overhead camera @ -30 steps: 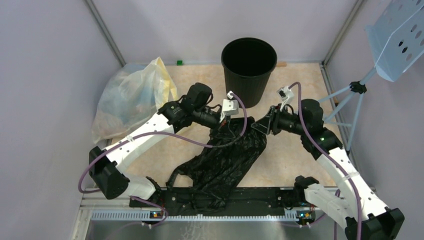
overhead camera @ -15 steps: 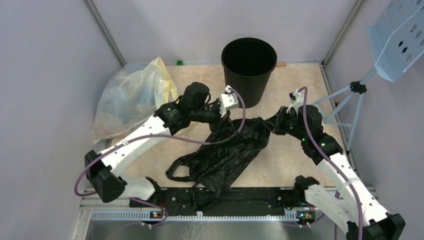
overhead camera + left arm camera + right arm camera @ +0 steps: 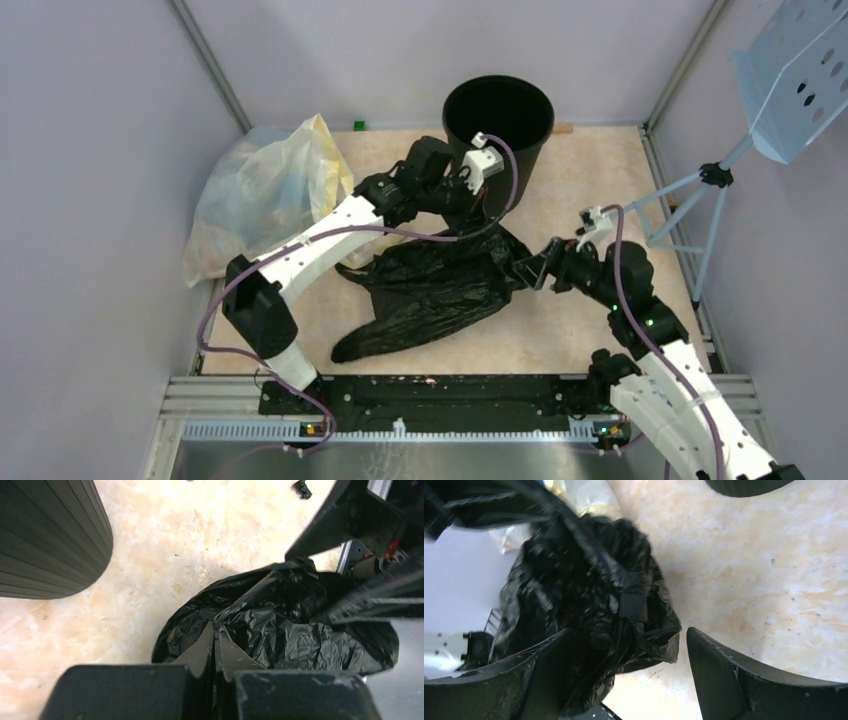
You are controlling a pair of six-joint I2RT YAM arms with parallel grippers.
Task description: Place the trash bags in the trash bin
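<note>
Left tool (image 3: pixel 215 630) was pinched tight on the bag (image 3: pixel 435 285), holding its top end up just beside the bin (image 3: pixel 530 160); the rest trailed across the surface (image 3: pixel 600 180). Right tool (image 3: pixel 629 635) gaped wide, bag bunched against one finger.

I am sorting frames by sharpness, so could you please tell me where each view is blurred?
Top external: evenly lit, trash bag and trash bin sharp. Left wrist: bag creases crisp with small glints, streaky blur at the right edge. Right wrist: the bag's upper part is smeared, the table sharp.
</note>
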